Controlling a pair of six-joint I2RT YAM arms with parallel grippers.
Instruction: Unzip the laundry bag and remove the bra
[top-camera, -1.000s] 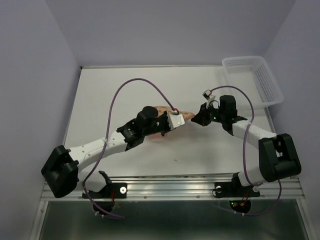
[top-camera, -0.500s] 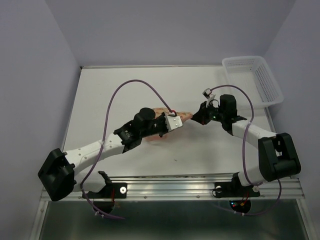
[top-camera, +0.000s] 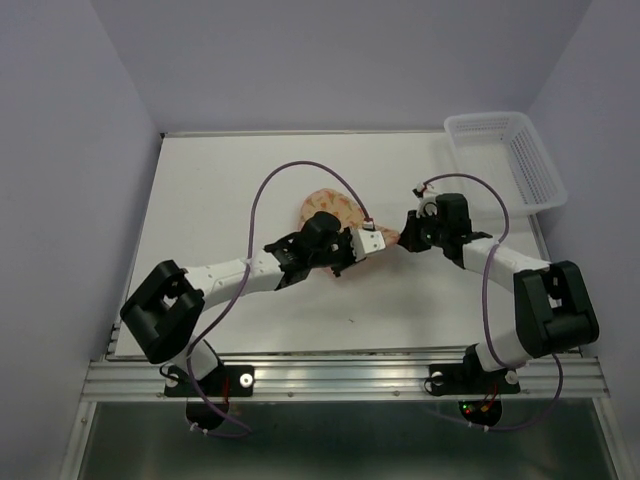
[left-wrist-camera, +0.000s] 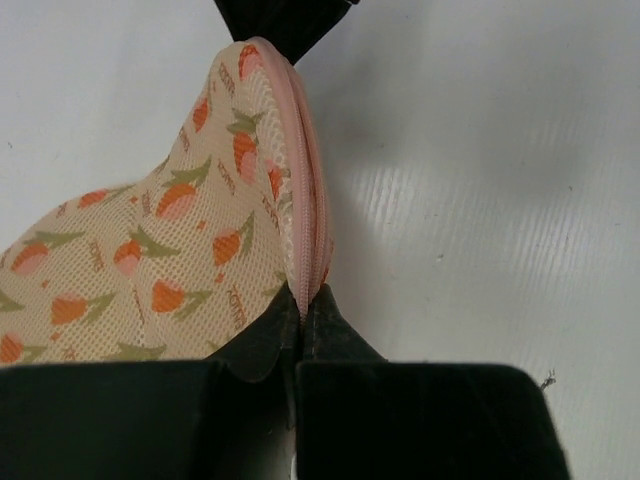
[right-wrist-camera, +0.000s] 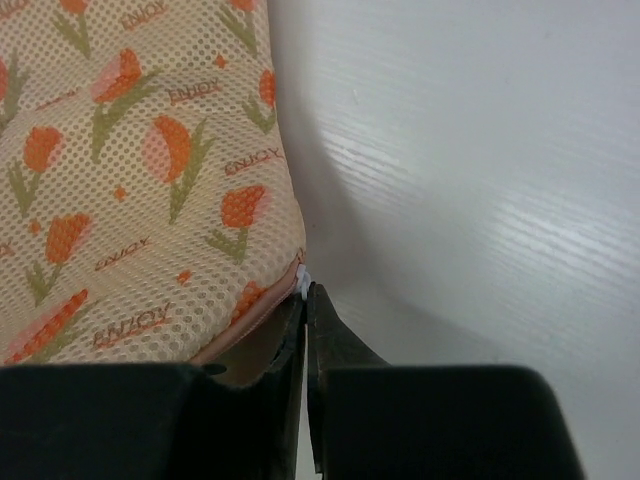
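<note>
The laundry bag (top-camera: 322, 207) lies mid-table, cream-peach with orange tulip print, partly under my left arm. In the left wrist view the bag (left-wrist-camera: 150, 230) fills the left side. Its pink zip edging (left-wrist-camera: 305, 170) runs down into my left gripper (left-wrist-camera: 302, 300), which is shut on that edging. My right gripper (right-wrist-camera: 305, 295) is shut on a small white zip pull (right-wrist-camera: 303, 281) at the end of the bag (right-wrist-camera: 130, 170). Seen from above, the left gripper (top-camera: 388, 240) and right gripper (top-camera: 405, 238) meet tip to tip at the bag's right end. The bra is hidden.
A white plastic lattice basket (top-camera: 505, 160) stands at the back right corner. Purple cables (top-camera: 290, 170) loop above both arms. The table's white surface (top-camera: 220, 190) spreads to the left and behind the bag.
My left arm has moved lower. The bag has shifted, and one lobe now shows behind the left arm. My right gripper has moved slightly right. Both stay shut at the bag's right end.
</note>
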